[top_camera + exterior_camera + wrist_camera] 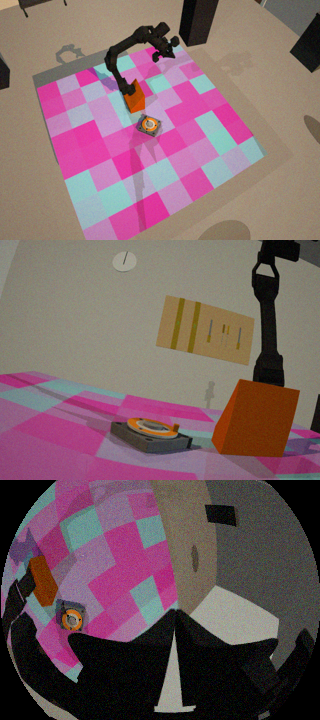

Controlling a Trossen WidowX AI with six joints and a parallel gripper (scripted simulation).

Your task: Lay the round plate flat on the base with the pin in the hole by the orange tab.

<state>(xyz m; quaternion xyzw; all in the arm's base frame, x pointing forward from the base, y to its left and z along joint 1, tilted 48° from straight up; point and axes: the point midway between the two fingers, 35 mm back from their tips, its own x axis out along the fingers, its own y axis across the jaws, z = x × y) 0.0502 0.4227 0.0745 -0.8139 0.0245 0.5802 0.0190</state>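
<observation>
Top: checkered pink/teal bench (85,144), dark cabinets (197,20) at 12–2 o'clock. Plate (149,124) on grey base (144,129) near center, beside the orange block (134,99). Gripper (161,55) at 12, fingers together, holding nothing, well apart from plate.

Exterior: plate tilted; orange tab (176,427) at its 3 o'clock; tool board (204,330) on wall.

Wrist: plate (72,618) at 9.

No writing, label, brand or number can be read anywhere; the round white wall disc (124,261) carries only a single dark line, and the tan board (205,330) bears plain stripes and tools
</observation>
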